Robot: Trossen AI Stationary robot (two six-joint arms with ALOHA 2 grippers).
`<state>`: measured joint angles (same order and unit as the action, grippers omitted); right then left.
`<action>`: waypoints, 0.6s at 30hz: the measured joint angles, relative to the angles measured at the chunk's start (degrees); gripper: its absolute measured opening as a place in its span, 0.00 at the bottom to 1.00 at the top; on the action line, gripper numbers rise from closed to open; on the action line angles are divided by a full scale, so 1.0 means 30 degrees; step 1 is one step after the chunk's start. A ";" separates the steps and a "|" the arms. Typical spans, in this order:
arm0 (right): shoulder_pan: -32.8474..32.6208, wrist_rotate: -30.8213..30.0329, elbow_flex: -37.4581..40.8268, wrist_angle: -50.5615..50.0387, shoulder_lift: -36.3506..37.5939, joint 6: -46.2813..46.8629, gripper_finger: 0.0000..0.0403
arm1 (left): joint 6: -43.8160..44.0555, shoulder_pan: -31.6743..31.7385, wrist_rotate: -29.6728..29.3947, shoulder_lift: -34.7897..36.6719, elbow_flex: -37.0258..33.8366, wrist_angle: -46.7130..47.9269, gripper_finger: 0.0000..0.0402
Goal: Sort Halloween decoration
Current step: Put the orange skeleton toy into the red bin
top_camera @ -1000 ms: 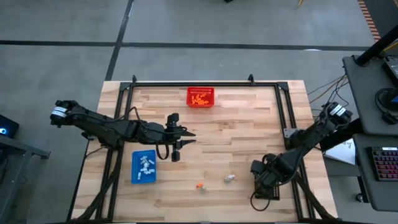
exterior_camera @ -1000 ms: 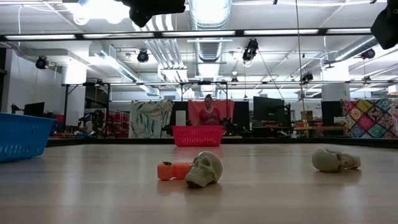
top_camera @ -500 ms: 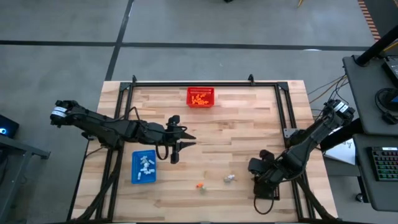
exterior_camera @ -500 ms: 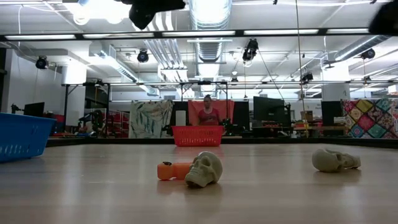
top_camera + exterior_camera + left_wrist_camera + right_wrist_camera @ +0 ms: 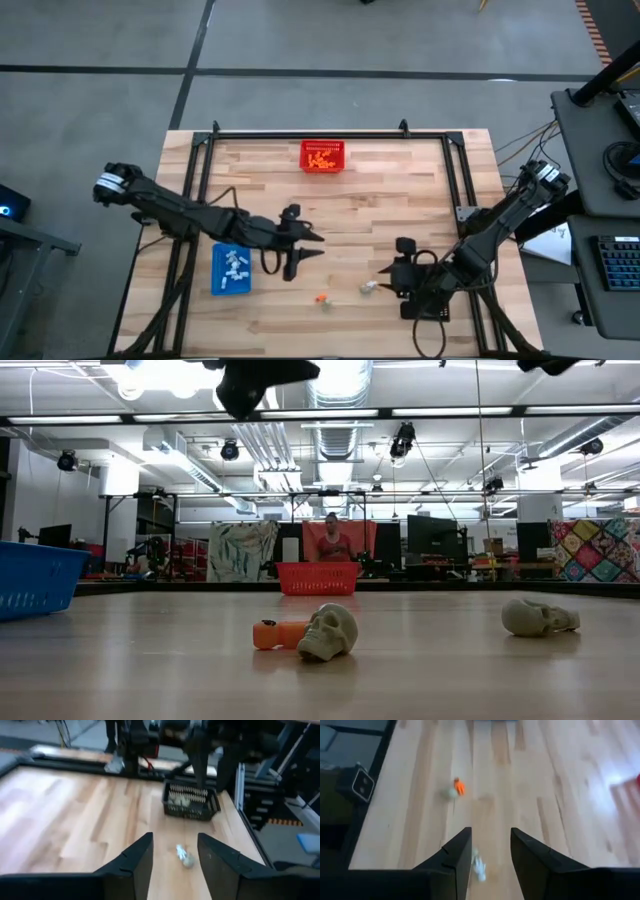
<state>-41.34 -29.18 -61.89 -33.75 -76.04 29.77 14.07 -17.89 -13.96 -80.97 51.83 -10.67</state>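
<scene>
Pale wood table (image 5: 380,215) before a workshop hall, left gripper (image 5: 300,252) and right gripper (image 5: 385,276) both apart, empty.

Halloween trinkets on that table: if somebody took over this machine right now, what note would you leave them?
Left pincer: open, empty, above mid-table beside the blue tray.
Right pincer: open, empty, high above the table near a loose skull.
Done: white pieces lie in the blue tray, orange pieces in the red basket, pale pieces in the black tray.
Left: that skull, plus an orange trinket and a second skull lying side by side on the bare wood.
</scene>
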 joint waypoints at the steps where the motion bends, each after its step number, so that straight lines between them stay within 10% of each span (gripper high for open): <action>1: 0.0018 -0.0192 0.0080 0.0486 -0.0032 -0.0481 0.31 | 0.0186 -0.0140 0.0012 -0.0239 0.0000 0.0035 0.35; 18: -0.0132 -0.0250 0.0203 0.3449 -0.1804 -0.1598 0.25 | 0.4572 -0.3433 -0.0859 -0.5081 0.0000 -0.1029 0.38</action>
<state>-41.74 -29.93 -61.28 -23.40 -81.45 24.97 27.79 -28.19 -16.53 -96.21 51.83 -13.76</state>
